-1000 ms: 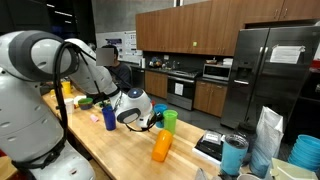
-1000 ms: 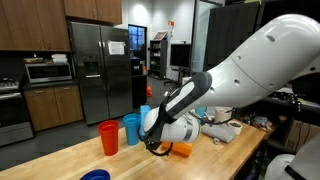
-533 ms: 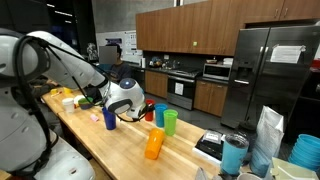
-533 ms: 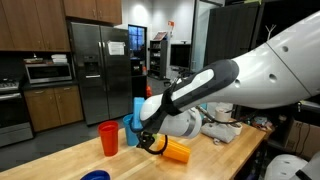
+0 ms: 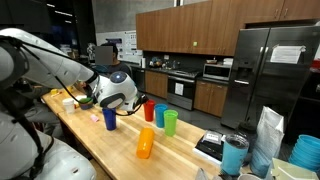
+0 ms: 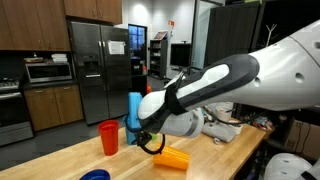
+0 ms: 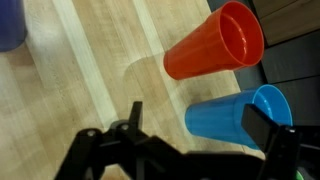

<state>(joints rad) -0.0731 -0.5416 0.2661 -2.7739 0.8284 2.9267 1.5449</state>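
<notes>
My gripper (image 7: pixel 198 125) is open, its dark fingers (image 7: pixel 263 126) spread wide. In the wrist view a light blue cup (image 7: pixel 240 115) shows between them, with a red cup (image 7: pixel 215 45) just beyond it. I cannot tell whether the fingers touch the blue cup. In both exterior views the gripper (image 5: pixel 112 104) (image 6: pixel 148 137) hovers low over the wooden counter (image 5: pixel 120 150) by the row of cups: red cup (image 5: pixel 149 111) (image 6: pixel 108 137), blue cup (image 5: pixel 160 115) (image 6: pixel 134 108), green cup (image 5: pixel 170 122). An orange cup (image 5: pixel 146 143) (image 6: pixel 172 157) lies on its side, apart from the gripper.
A dark blue cup (image 5: pixel 109 118) (image 7: pixel 10 20) stands close beside the gripper. Yellow and green items (image 5: pixel 78 100) sit at the counter's far end. A teal tumbler (image 5: pixel 234 155) and a white bag (image 5: pixel 267 140) stand at the near end. A fridge (image 6: pixel 100 70) is behind.
The gripper has moved away from the orange cup toward the red and blue cups. The orange cup still lies flat on the counter.
</notes>
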